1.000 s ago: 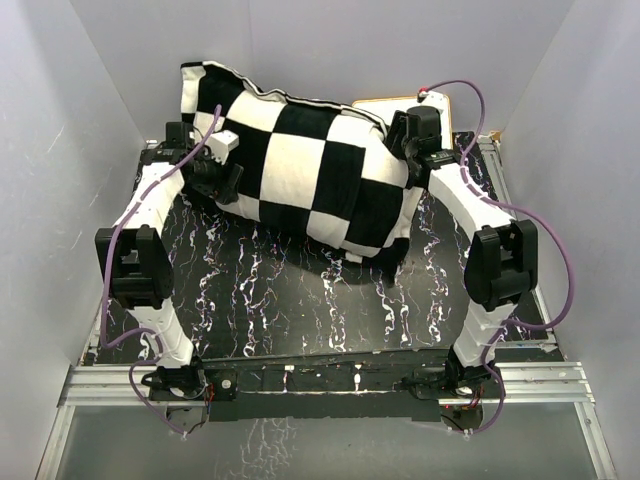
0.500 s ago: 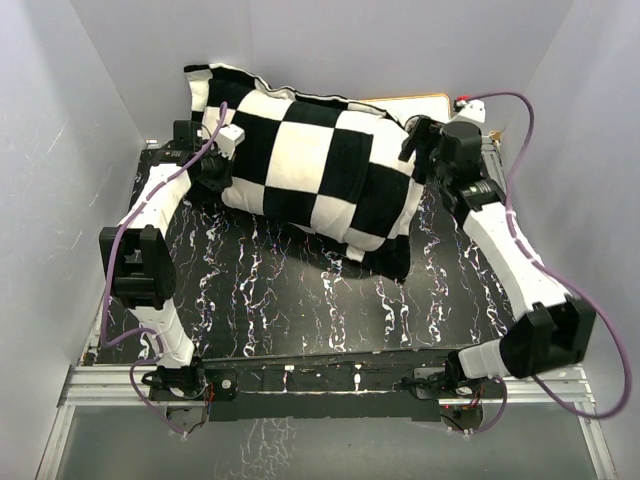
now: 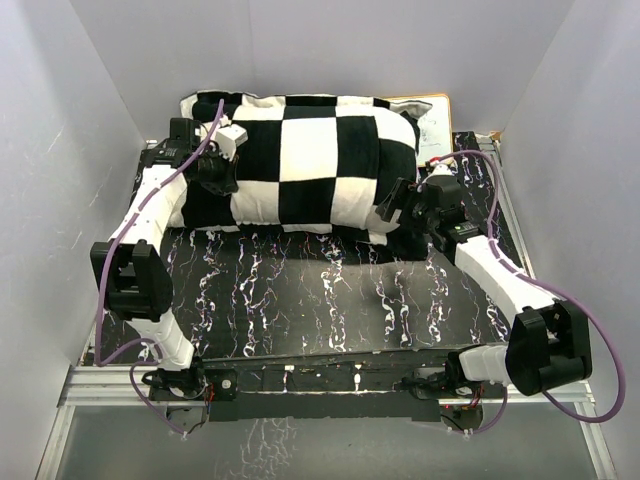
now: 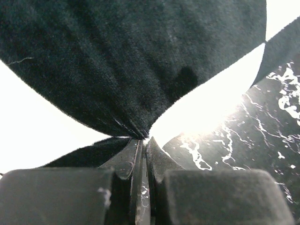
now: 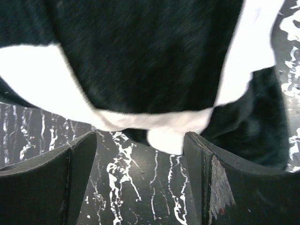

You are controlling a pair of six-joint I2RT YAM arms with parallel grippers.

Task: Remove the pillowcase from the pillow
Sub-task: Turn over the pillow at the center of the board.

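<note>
The black and cream checkered pillowcase [image 3: 300, 160] lies stuffed and flat along the back of the table. The pillow is hidden inside it. At its left end my left gripper [image 3: 216, 172] is shut. In the left wrist view its jaws [image 4: 144, 140] pinch a gathered fold of black pillowcase fabric [image 4: 131, 70]. By the cover's near right corner my right gripper [image 3: 393, 206] stands open. In the right wrist view its fingers [image 5: 79, 154] are wide apart, and a white flap of the pillowcase [image 5: 164, 138] hangs just beyond the gap, with nothing held.
The table top [image 3: 300, 290] is black with white marbling. A flat white board with an orange edge [image 3: 432, 112] lies at the back right, partly under the cover. Grey walls close in on the left, back and right.
The covered pillow has dropped from raised and tilted to lying flat at the back. My left gripper shut on its left end. My right gripper let go, opened, and came down to the near right corner.
</note>
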